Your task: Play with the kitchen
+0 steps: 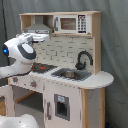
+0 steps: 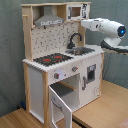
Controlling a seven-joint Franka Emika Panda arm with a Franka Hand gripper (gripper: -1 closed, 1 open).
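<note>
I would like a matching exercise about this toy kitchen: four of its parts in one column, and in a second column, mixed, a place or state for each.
Parts:
1. faucet
2. hob
3. microwave
4. lower door

Place or state:
A. swung open, below the hob
B. on the top shelf, beside the grey hood
C. black, curved over the sink
D. flat on the counter, black with red rings

Pairs: 1-C, 2-D, 3-B, 4-A
</note>
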